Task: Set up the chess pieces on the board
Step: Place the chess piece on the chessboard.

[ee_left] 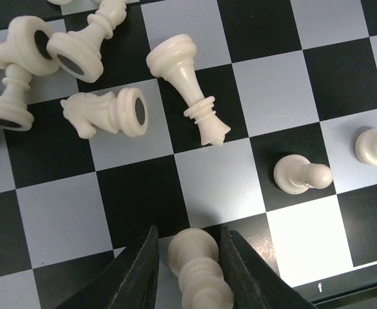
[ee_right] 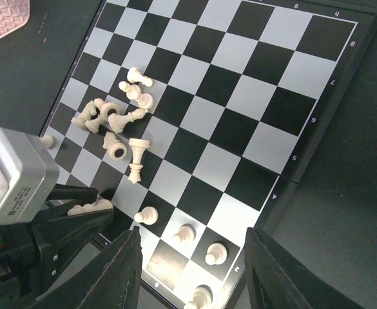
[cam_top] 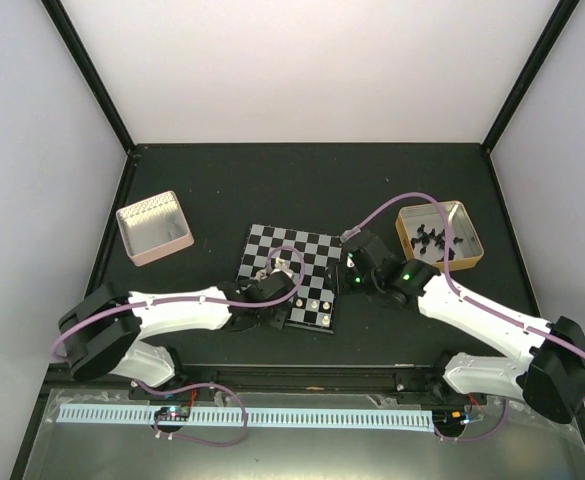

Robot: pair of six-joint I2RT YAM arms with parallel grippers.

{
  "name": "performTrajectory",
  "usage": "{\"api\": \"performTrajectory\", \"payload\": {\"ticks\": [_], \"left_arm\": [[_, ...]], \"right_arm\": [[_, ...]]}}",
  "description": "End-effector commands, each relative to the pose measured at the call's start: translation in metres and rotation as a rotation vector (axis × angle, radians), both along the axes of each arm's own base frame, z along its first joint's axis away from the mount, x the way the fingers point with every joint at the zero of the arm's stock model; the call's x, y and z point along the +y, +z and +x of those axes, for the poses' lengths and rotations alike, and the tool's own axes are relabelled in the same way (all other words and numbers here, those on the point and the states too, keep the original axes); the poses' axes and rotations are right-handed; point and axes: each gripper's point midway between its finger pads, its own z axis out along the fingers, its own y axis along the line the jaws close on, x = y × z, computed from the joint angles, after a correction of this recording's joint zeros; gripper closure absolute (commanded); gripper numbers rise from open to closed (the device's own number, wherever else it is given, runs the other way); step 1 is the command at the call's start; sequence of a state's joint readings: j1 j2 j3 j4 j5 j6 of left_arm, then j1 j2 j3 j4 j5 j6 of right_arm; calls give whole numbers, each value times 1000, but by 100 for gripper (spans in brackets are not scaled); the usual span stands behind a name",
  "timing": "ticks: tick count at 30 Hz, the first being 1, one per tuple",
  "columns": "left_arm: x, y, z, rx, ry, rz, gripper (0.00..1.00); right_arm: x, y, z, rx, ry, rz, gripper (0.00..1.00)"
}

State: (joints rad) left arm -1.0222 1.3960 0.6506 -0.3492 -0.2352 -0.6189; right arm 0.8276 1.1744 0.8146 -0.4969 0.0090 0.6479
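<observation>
The board (cam_top: 312,250) lies mid-table. My left gripper (cam_top: 272,290) is at the middle of its near edge, shut on a cream-white piece (ee_left: 198,267) held between the fingers just above the near rows. The same piece shows in the right wrist view (ee_right: 91,207). Several white pieces lie toppled in a heap (ee_left: 104,112) on the board (ee_left: 214,180), also seen from the right wrist (ee_right: 120,122). Several pawns stand along the near edge (ee_right: 185,233), two of them in the left wrist view (ee_left: 301,174). My right gripper (cam_top: 357,272) hovers open and empty just off the board's right edge.
A pinkish tin (cam_top: 155,228) sits at the left. A tan tin (cam_top: 464,258) holding black pieces sits at the right, close behind the right arm. The two grippers are less than a board's width apart.
</observation>
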Motion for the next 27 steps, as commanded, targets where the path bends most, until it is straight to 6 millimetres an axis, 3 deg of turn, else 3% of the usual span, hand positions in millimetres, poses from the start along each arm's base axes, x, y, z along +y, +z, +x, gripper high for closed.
{"api": "performTrajectory", "payload": {"ticks": [1, 4, 10, 17, 27], "left_arm": [[-17, 11, 8, -9, -31, -33, 74], [-16, 7, 8, -1, -31, -19, 82], [-19, 2, -3, 41, -77, -33, 88], [-28, 3, -14, 91, -137, -74, 88], [-21, 4, -14, 91, -110, -56, 83]], "right_arm": [[1, 11, 9, -54, 5, -2, 56], [-4, 13, 10, -72, -11, -13, 56], [-13, 16, 10, -102, -36, -17, 56], [-14, 16, 12, -108, -43, -25, 56], [-8, 15, 13, -100, -24, -13, 56]]}}
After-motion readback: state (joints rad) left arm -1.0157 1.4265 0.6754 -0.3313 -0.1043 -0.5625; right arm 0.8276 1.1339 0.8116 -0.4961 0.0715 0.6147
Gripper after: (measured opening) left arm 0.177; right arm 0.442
